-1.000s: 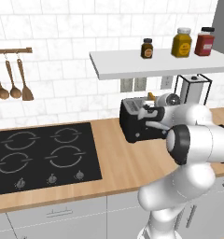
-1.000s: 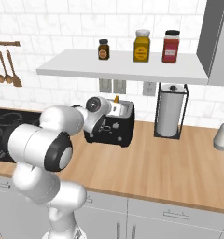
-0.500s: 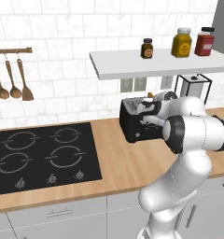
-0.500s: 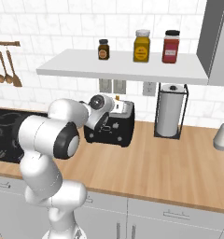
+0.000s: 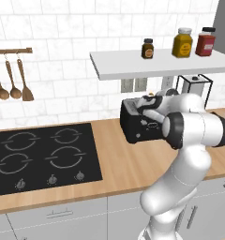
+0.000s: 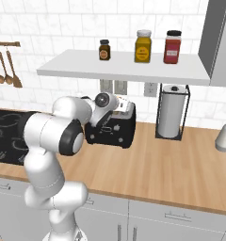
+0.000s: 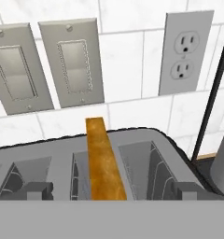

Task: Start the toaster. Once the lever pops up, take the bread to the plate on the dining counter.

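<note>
1. Hovering over the toaster [image 5: 141, 125] at the back of the wood worktop [image 6: 181, 160], the gripper [image 6: 120, 104] has its jaws spread wide and holds nothing; its fingertips show at the lower left and lower right of the hand view.

2. Judging by the scene, the work is at the toaster stage: the bread [image 7: 104, 161] stands upright in a slot, its top edge well above the toaster's top. Whether the lever has been pressed or has popped up cannot be told, as no lever is clearly visible.

3. If toasting is done, the next move calls for lowering the spread jaws astride the slice, closing on its two flat faces and lifting straight up, clear of the slot walls. If not, the lever on the toaster's end must be pushed down first.

4. The bread appears as a thin golden-brown slab seen edge-on. It sits in the middle slot, with open slots to either side, below the wall switches [image 7: 46, 65] and outlet [image 7: 185, 51].

5. A paper-towel holder [image 6: 171, 112] stands just to the toaster's right.
</note>
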Robot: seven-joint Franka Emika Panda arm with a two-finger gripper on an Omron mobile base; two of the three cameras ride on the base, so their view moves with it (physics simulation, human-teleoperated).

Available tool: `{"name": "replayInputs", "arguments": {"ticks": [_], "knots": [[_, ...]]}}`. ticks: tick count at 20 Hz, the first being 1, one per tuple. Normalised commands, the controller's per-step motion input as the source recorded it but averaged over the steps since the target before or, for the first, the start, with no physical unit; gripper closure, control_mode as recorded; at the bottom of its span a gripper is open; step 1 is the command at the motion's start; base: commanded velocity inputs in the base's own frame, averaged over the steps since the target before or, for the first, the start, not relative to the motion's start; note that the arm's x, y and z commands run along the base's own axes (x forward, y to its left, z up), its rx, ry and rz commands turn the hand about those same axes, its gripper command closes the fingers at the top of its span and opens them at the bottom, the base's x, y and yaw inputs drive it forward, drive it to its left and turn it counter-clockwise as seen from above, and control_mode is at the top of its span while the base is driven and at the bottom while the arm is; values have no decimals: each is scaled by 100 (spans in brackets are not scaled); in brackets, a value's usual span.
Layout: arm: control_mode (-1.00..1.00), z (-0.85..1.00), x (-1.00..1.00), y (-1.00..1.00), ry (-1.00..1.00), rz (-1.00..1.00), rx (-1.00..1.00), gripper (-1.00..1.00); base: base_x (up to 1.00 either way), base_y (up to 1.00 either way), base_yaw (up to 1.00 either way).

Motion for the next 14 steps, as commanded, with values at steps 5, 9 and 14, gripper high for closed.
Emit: {"name": "replayInputs", "arguments": {"ticks": [5, 9, 14], "knots": [[-100, -16, 10, -5, 0, 0, 6, -100, 0, 0, 0], [-100, -24, 3, 0, 0, 0, 1, 100, 0, 0, 0], [-100, -18, 7, 3, 0, 0, 0, 100, 0, 0, 0]]}}
